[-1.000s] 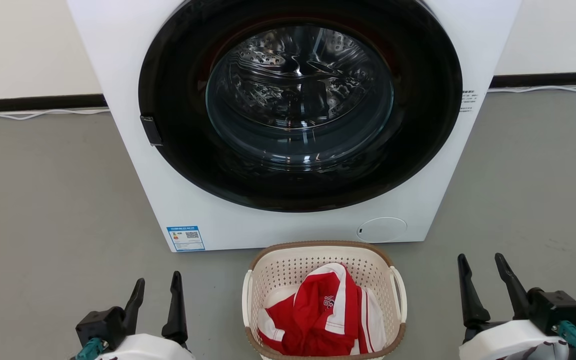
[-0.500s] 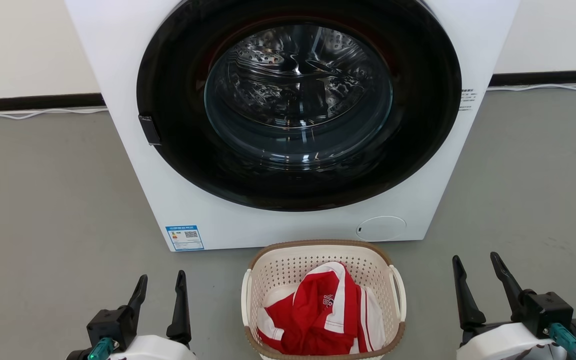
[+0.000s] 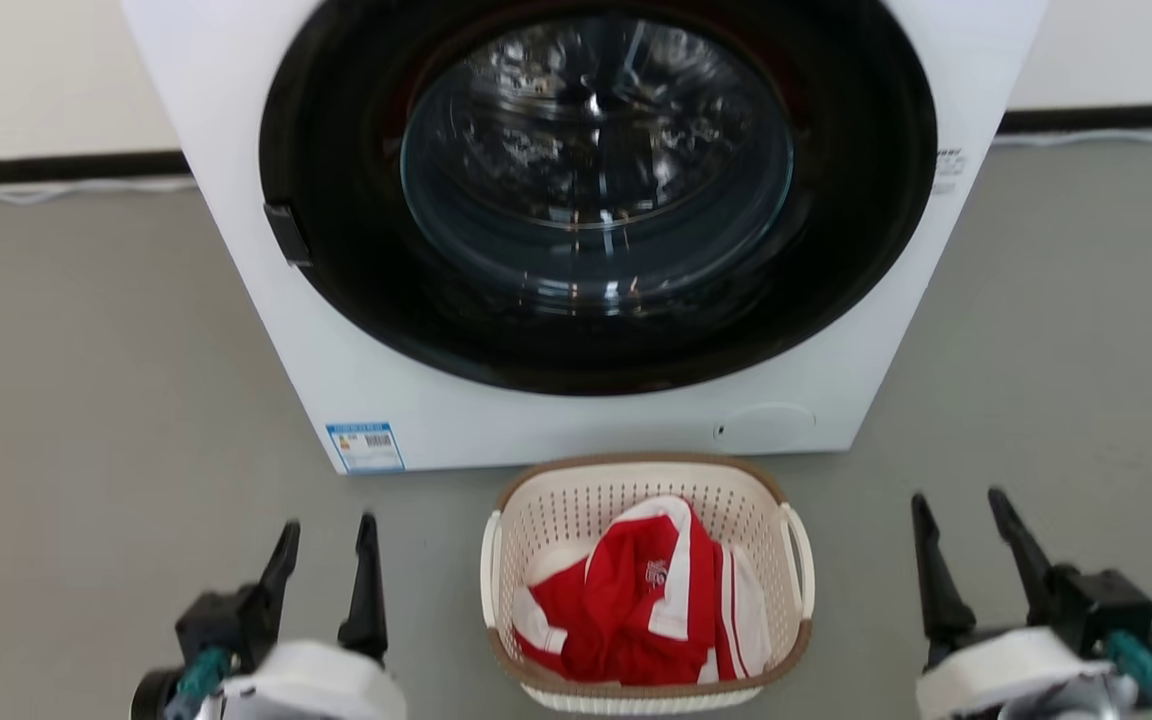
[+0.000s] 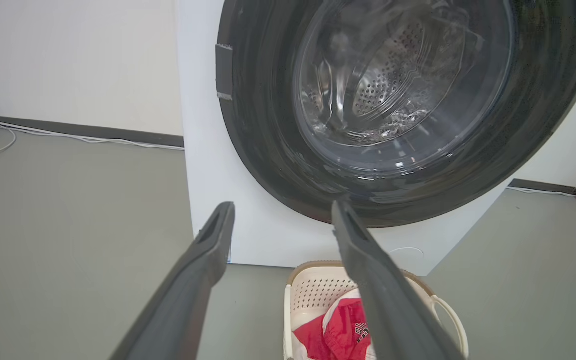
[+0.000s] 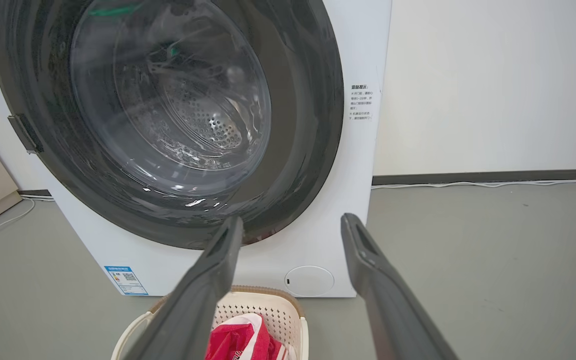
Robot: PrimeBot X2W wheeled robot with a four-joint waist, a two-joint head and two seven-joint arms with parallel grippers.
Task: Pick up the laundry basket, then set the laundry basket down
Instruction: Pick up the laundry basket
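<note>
We see the laundry basket [image 3: 576, 515] on the floor [image 3: 86, 400] just in front of the washer [image 3: 386, 400], red shirt [image 3: 636, 610] inside, we think. Our left gripper [image 3: 329, 522] and right gripper [image 3: 958, 496] sit before the washer's front corners, fingers apart, empty.

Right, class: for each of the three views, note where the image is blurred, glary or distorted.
Head view: soft throughout, print on the blue sticker and the left gripper smeared. Left wrist view: the door glass blurred, streaked with reflections. Right wrist view: sharpest, side label crisp, small glints on glass.

Open floor [image 3: 86, 400] beside basket [image 3: 566, 510]; washer [image 3: 536, 430] behind.
</note>
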